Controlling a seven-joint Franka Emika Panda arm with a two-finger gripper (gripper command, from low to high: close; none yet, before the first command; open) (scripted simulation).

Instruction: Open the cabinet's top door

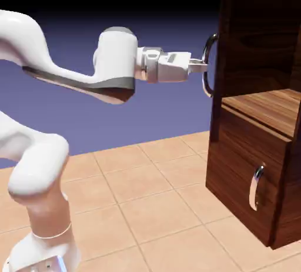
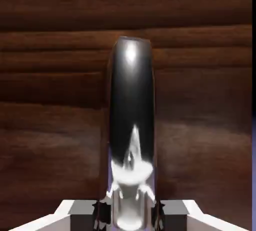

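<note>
The cabinet (image 1: 264, 23) is a tall dark wood-grain box at the exterior view's right. Its top door (image 1: 218, 29) shows almost edge-on and stands slightly out from the body, with a lighter wooden shelf (image 1: 267, 109) visible behind its lower edge. My gripper (image 1: 203, 65) reaches level from the left and is shut on the door's long curved chrome handle (image 1: 208, 68). In the hand view the handle (image 2: 131, 115) runs upright between my fingertips (image 2: 82, 212), with my gripper (image 2: 130, 215) clamped around its middle and the door's dark wood (image 2: 50, 100) filling the background.
Below the top door sits a shorter lower panel (image 1: 232, 171) with a small silver handle (image 1: 257, 187). The floor is tan tile (image 1: 147, 194). My white arm (image 1: 41, 182) rises from the lower left.
</note>
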